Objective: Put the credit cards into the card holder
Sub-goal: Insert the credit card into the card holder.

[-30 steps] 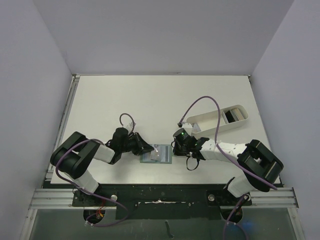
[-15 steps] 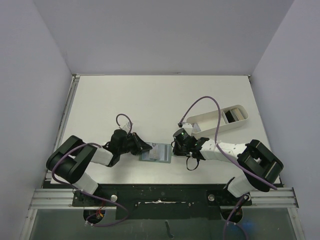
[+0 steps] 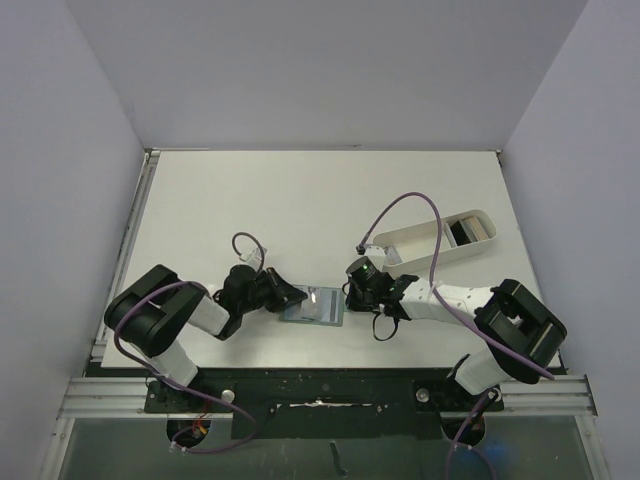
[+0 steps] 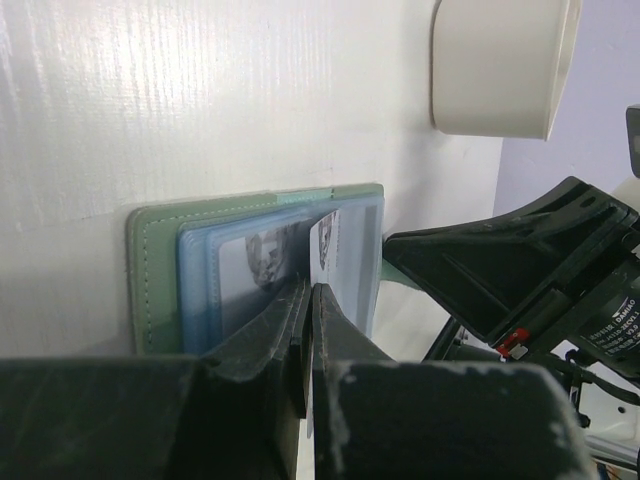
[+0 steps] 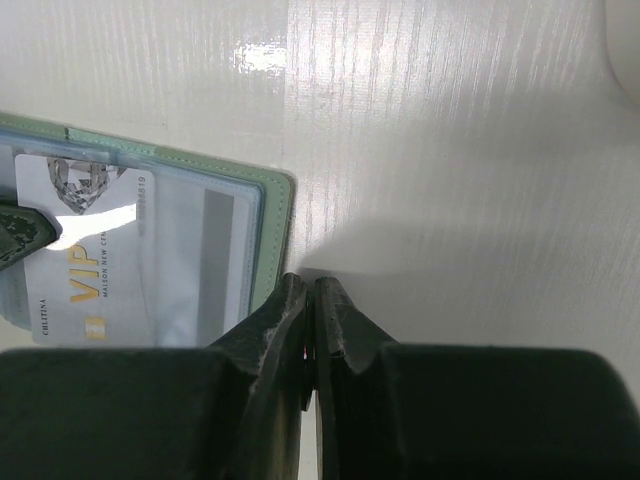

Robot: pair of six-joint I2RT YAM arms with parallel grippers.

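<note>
The card holder [image 3: 325,316] lies open on the table between my two grippers, grey-green rim and pale blue slots up; it also shows in the left wrist view [image 4: 150,280] and the right wrist view [image 5: 272,225]. My left gripper [image 3: 292,297] [image 4: 310,290] is shut on a pale silvery credit card [image 4: 327,240], whose far end lies over the blue slots. The same card, marked VIP, shows in the right wrist view [image 5: 90,270]. My right gripper [image 3: 350,296] [image 5: 310,285] is shut on the green rim, its tips down at the holder's right edge. Dark cards [image 3: 468,231] lie in the tray.
A long white oval tray [image 3: 425,245] stands behind and to the right of the holder; its end shows in the left wrist view [image 4: 500,70]. The right arm's purple cable [image 3: 400,205] arches above the tray. White walls enclose the table.
My left gripper has stayed at the holder with the card. The right gripper and the holder have stayed put.
</note>
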